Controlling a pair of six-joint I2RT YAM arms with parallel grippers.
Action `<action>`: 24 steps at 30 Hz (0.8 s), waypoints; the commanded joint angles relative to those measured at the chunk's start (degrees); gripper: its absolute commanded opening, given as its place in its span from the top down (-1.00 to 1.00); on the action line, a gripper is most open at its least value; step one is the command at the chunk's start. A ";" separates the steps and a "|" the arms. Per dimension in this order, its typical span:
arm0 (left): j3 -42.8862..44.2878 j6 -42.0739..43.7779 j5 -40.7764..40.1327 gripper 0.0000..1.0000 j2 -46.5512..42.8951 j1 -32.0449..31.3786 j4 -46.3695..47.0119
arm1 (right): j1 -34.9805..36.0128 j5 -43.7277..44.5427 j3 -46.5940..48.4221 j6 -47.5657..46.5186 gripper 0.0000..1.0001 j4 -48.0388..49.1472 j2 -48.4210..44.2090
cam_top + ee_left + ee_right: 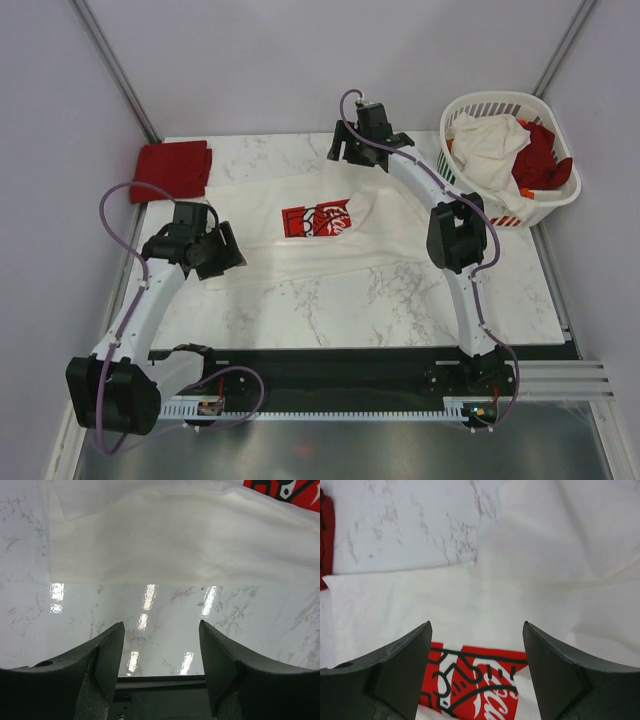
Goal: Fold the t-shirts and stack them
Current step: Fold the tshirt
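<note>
A cream-white t-shirt [330, 245] with a red graphic [318, 221] lies spread across the middle of the marble table. My right gripper [358, 155] hovers over its far edge, open, with nothing between its fingers; below it I see the cloth [470, 595] and the graphic [480, 680]. My left gripper [222, 255] stands open at the shirt's left end, over bare marble, with the cloth [175, 545] just ahead of it. A folded red t-shirt [172, 168] rests at the back left. More cream [490, 150] and red [535, 160] t-shirts fill the basket.
A white slatted laundry basket [548, 204] stands at the back right corner. Bare marble [340, 305] runs between the shirt and the arm bases. Walls and metal posts close in the table's left, right and back.
</note>
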 commanded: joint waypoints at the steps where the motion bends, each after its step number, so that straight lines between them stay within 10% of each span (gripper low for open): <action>1: 2.41 3.05 6.10 -0.38 -4.17 -0.33 -2.17 | -0.88 3.01 9.77 -2.04 -0.64 3.55 4.79; 24: -0.14 2.44 4.18 -0.35 -8.84 0.37 2.14 | -4.92 10.14 24.03 -1.34 -0.82 25.97 27.38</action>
